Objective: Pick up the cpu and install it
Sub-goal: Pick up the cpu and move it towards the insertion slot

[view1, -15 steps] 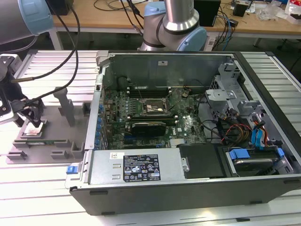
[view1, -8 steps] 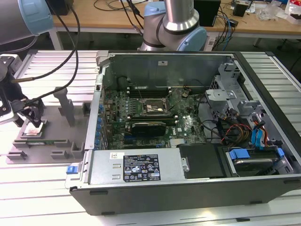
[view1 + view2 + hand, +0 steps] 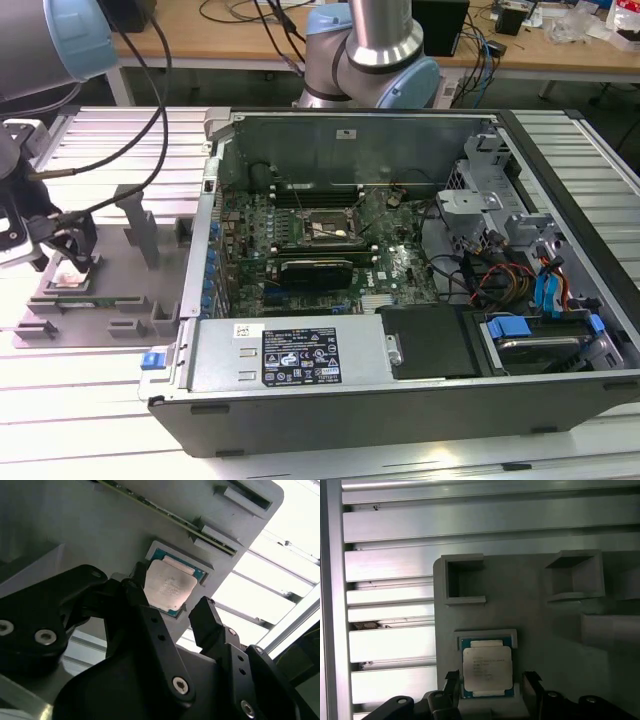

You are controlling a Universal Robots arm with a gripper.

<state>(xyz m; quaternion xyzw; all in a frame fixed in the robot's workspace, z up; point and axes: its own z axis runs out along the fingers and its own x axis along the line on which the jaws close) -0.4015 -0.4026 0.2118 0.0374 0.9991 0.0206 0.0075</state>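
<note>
Open computer case [image 3: 300,365] sits on the slatted bench [image 3: 120,130], toward the exterior view's right. Grey moulded holder [image 3: 540,625] is just beside it. Gripper [image 3: 490,681] is low over the holder, fingers spread, straddling the cpu [image 3: 486,665], not clamped. The cpu lies flat in a recess near the holder's edge.

Your surface [image 3: 590,140] is a bed of silver-grey aluminium slats [image 3: 390,565] with dark grooves between them. Strong light glares white off the slats at the exterior view's left and along the near edge. Behind the surface you have a pale wooden desk [image 3: 220,40] strewn with black cables [image 3: 245,12]. A dark box [image 3: 440,25] stands on the desk, and a white desk leg [image 3: 120,85] shows below it.
</note>
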